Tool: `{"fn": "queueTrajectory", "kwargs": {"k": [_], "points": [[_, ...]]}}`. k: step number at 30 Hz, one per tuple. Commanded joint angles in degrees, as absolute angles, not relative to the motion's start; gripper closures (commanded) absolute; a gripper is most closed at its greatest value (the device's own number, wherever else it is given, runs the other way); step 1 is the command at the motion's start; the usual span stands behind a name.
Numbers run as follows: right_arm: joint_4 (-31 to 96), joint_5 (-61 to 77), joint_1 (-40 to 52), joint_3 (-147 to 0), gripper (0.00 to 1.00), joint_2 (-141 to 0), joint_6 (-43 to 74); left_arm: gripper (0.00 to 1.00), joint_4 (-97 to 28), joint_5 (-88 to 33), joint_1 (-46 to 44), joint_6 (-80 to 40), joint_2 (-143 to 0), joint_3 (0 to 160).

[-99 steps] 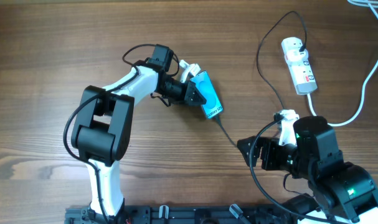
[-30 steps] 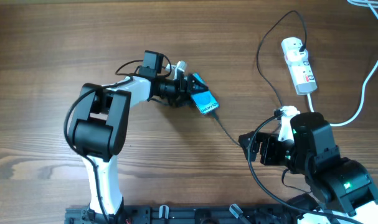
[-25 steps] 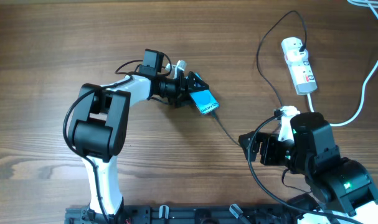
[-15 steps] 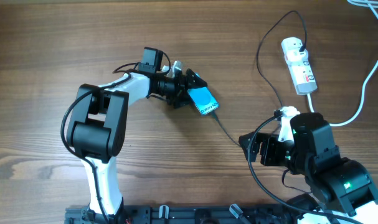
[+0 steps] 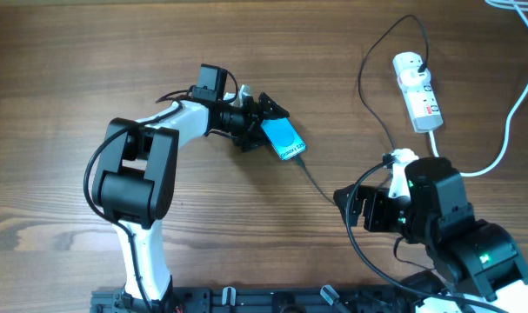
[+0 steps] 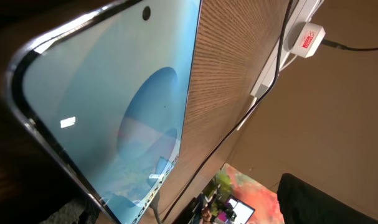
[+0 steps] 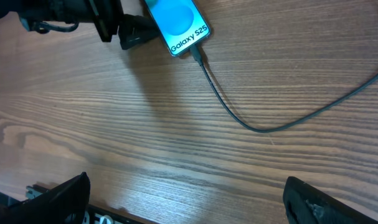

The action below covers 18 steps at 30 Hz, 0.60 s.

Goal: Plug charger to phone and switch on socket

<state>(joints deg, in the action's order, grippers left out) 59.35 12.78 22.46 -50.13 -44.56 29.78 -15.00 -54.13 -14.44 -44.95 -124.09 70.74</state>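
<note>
The phone lies tilted, far end raised, on the wooden table, cyan screen up, lettering at its near right end. The charger, a thin black cable, has its plug tip in that end and runs on to the white adapter on the socket at the back right. My left gripper is open, its fingers on either side of the phone's far end; the phone fills the left wrist view. My right gripper stands open over bare table near the cable, holding nothing.
A thick white cord curves from the socket towards the right edge. A black rail lines the table's front edge. The right arm's base fills the front right corner.
My left gripper has opened off the phone and come down a little. The phone now lies tilted, cable still in it. The right arm has not moved.
</note>
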Motion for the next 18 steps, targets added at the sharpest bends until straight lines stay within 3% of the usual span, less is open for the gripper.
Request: {"fn": "queueTrajectory", "kwargs": {"k": [1,8,13,18], "points": [[59.4,11.6,22.3,-51.2,0.0,-45.9,30.0,0.08,-21.6,-10.9,-12.0,-45.3,-137.4,61.0],[59.5,11.6,22.3,-51.1,0.0,-49.7,30.0,0.08,-21.8,-10.3,-12.0,-46.2,-137.4,61.0],[59.6,11.6,22.3,-51.1,0.0,-51.2,30.0,0.0,-24.0,-7.7,-12.0,-49.9,-137.1,61.0],[59.8,11.6,22.3,-51.0,0.01,-54.6,30.0,0.0,-35.7,-1.5,-12.0,-44.2,-122.0,61.7]]}}
